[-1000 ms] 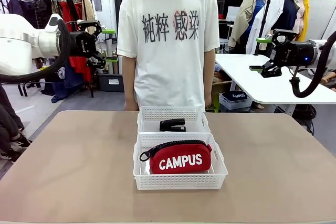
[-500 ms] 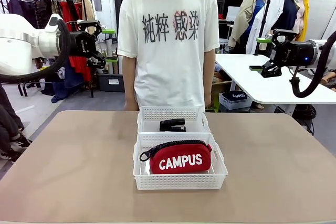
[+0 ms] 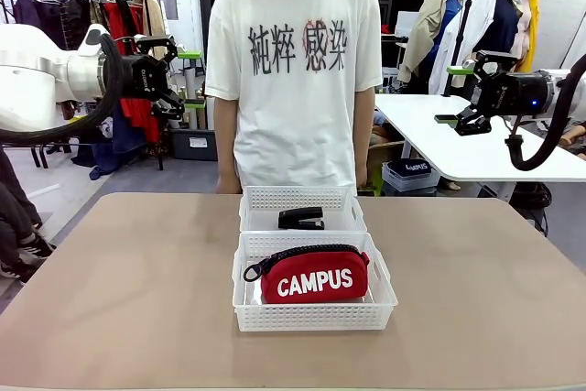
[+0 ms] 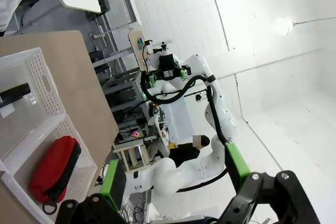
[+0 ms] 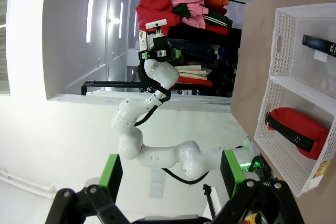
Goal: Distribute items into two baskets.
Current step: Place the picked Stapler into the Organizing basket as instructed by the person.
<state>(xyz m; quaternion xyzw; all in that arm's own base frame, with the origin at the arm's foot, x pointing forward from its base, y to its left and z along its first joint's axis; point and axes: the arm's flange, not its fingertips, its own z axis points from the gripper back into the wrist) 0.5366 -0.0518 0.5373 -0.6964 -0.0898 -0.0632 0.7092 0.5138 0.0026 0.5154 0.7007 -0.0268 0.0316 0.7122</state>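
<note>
Near basket [image 3: 315, 316]: white lattice tray at the desk's middle, holding the red CAMPUS pouch [image 3: 316, 275], which stands upright with its black zip on top.
Far basket [image 3: 302, 200]: same kind of tray, touching the near one's far wall; the black stapler [image 3: 301, 218] lies inside it.
Left pincer [image 3: 188, 80]: raised high at the far left, well apart from the desk, jaws wide, nothing between them.
Right pincer [image 3: 455, 95]: raised high at the far right, jaws wide, empty.
Person [image 3: 293, 70]: stands at the far edge of the desk [image 3: 128, 290], arms down.
Progress: one item per basket, so the sorting looks done.
Risk: the trays look light; an arm dropping to the middle could nudge one and slide both, since they touch.
Risk: a reach toward the stapler would bring a pincer close to the person.
</note>
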